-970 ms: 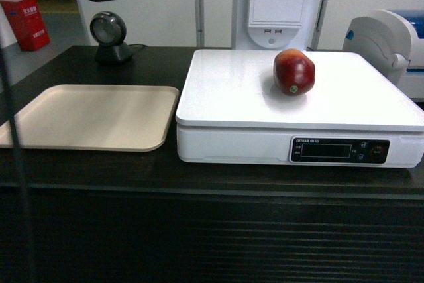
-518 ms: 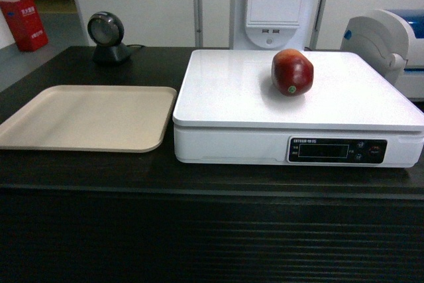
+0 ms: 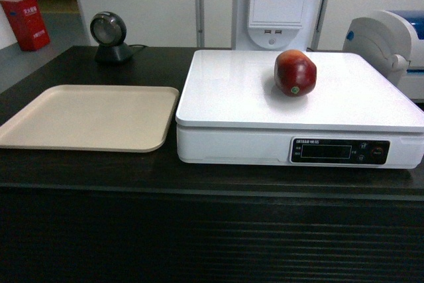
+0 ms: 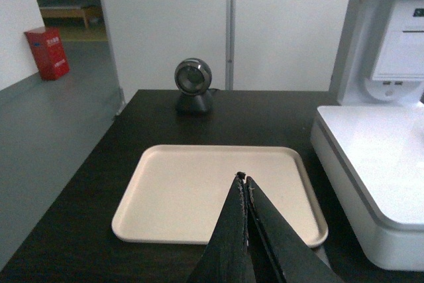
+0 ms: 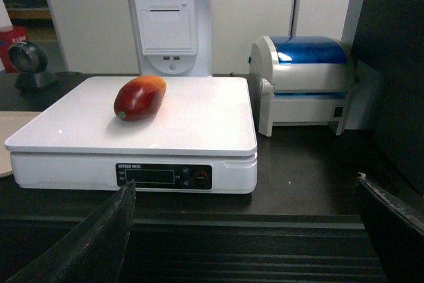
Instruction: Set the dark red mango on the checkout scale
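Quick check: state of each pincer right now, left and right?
Left pincer: shut, holding nothing, short of the beige tray.
Right pincer: open, empty; the dark red mango lies on the scale.

- a beige tray [image 3: 89, 117] with rounded corners and a low raised rim lies flat, nothing on it.
- a round, dark barcode scanner [image 3: 109, 36] on a short black stand sits behind the tray's far edge, its glass face turned forward; a thin cable runs off to one side of it.
- a white kiosk column [image 3: 278, 4] with a printer slot and two small ports stands at the back.
- a white label printer [image 5: 305, 84] with a translucent blue lid sits at the far right.
- a red box [image 3: 25, 23] with white lettering stands on the grey floor at the far left.
- pale wall panels [image 4: 165, 24] close off the background.
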You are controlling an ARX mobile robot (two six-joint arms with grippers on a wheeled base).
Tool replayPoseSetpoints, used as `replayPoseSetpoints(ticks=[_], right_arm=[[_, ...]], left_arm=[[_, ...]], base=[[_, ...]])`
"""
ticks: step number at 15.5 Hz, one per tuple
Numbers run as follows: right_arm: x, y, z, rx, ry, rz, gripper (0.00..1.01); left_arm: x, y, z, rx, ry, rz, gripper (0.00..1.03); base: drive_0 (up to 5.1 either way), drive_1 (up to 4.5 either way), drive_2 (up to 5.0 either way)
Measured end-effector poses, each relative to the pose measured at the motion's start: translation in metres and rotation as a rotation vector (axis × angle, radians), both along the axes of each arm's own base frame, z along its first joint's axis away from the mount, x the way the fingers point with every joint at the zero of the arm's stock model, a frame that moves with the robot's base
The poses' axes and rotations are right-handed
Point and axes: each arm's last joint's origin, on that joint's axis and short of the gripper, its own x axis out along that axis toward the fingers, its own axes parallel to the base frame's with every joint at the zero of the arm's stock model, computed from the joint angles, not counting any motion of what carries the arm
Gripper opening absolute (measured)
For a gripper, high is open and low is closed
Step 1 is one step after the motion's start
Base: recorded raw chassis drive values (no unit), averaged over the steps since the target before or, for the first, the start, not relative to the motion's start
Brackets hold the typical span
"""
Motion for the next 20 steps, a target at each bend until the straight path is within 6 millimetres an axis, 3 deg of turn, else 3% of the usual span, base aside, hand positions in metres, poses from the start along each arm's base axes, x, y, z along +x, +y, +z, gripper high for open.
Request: replayPoseSetpoints(ticks=[5,12,20], right_arm=[[0.0,0.0,0.0,0.0,0.0,0.0,0.98],[0.0,0.0,0.0,0.0,0.0,0.0,0.98],[0.0,0.0,0.0,0.0,0.0,0.0,0.98]], left_arm=[[-0.035,0.018,-0.021,0.001,0.013,0.008,0.02],[-0.064,0.016,-0.042,0.001,0.034,-0.011,0.02],[-0.083,0.016,-0.036,0.001,0.0,-0.011,0.02]], base=[[0.0,0.0,0.0],[0.0,0.0,0.0],[0.0,0.0,0.0]])
